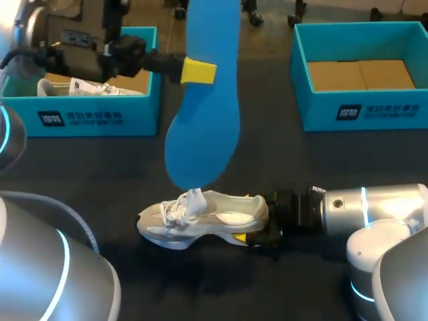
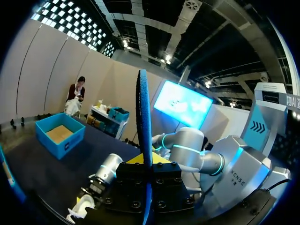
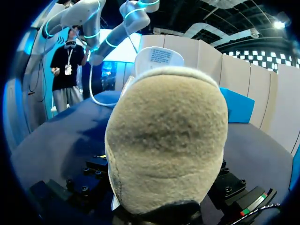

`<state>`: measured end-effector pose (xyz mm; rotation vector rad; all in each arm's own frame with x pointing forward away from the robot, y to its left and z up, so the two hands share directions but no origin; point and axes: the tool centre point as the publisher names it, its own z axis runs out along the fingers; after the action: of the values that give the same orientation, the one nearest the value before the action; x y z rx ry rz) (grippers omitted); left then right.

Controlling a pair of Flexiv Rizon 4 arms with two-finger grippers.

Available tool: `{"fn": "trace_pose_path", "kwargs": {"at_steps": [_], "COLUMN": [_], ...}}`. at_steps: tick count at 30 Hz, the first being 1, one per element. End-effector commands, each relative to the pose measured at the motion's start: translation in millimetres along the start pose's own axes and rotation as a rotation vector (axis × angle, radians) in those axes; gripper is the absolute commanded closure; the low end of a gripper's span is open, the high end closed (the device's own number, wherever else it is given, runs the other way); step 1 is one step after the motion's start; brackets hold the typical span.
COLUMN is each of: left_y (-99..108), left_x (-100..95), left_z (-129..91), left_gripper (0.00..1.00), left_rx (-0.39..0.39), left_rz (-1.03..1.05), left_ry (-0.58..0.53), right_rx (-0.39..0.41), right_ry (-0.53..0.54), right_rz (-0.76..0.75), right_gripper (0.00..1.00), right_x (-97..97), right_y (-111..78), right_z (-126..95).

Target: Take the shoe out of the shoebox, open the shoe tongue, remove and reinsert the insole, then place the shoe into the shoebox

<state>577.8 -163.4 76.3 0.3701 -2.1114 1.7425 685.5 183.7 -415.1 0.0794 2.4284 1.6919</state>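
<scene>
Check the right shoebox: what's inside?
Only brown cardboard lining the right shoebox floor shows, nothing on it. The near wall hides the floor's front strip.

Item count, table top.
Teal shoeboxes: 2, namely left shoebox and right shoebox; shoe: 1; insole, blue: 1.

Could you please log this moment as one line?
left gripper: blue foam insole held aloft | right gripper: clamps white lace-up shoe at heel
</scene>
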Motion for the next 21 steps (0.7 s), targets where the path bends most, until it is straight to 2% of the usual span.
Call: {"fn": "trace_pose_path", "kwargs": {"at_steps": [1, 9, 21], "left_y": [23, 24, 15], "left_x": [17.0, 8.0, 0.3], "left_z": [-30, -44, -38], "left_gripper": [1.0, 1.0, 1.0], "left_rx": [0.065, 0.081, 0.078], "left_rz": [-0.006, -0.019, -0.018], "left_ry": [-0.046, -0.051, -0.033], "right_rx": [0.003, 0.003, 0.003], "right_ry": [-0.001, -0.001, -0.001], "right_rz": [-0.001, -0.001, -0.001], "right_gripper": [1.0, 1.0, 1.0], "right_x": [1.0, 1.0, 1.0], "right_y": [-0.8, -0.8, -0.8], "right_z": [3, 3, 3]}}
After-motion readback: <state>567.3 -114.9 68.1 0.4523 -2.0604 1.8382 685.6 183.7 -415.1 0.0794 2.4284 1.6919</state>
